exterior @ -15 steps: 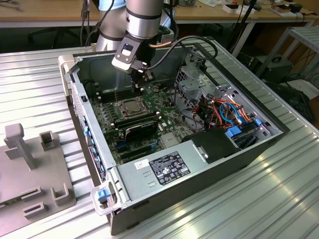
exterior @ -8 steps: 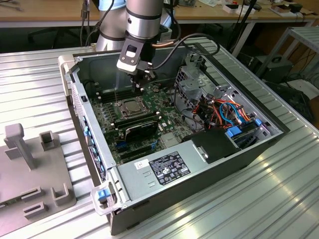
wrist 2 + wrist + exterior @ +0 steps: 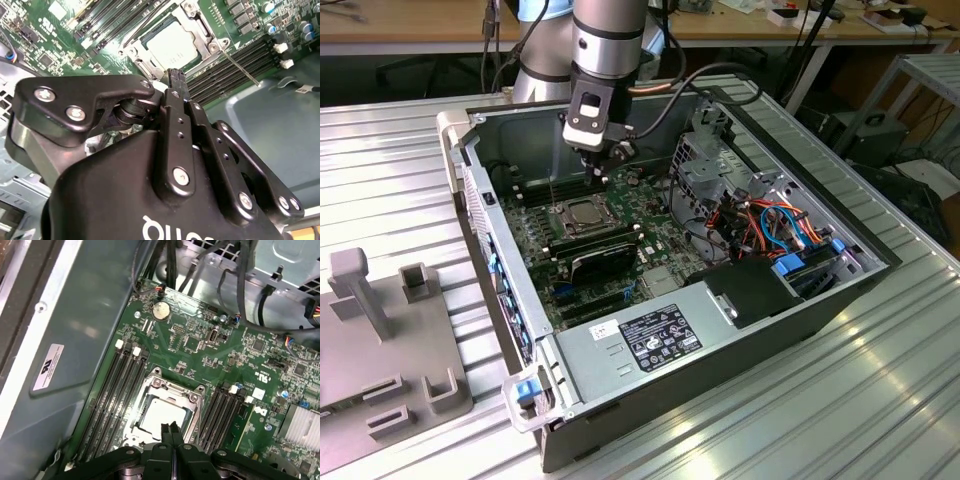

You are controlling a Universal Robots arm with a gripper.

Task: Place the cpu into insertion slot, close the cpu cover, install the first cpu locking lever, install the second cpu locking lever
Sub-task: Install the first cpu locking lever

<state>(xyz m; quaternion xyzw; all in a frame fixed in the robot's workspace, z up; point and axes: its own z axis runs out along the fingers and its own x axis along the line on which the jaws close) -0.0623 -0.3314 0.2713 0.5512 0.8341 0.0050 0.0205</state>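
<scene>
Now | gripper [image 3: 171,427]: fingers [image 3: 165,434] pressed together, nothing held, above cpu [image 3: 161,415] | cpu: in insertion slot [image 3: 134,432] at middle of board [image 3: 200,347], cpu cover [image 3: 172,385] down | locking lever [image 3: 240,67] up: likely thin, springy, slippery; press near tip

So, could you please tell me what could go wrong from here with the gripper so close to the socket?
1. The gripper, fingertips together, sits close over the cpu under the cpu cover; pressing down off-target could load the chip or scrape the frame.
2. One locking lever sticks up free beside the memory slots; a sideways nudge might bend it.
</scene>
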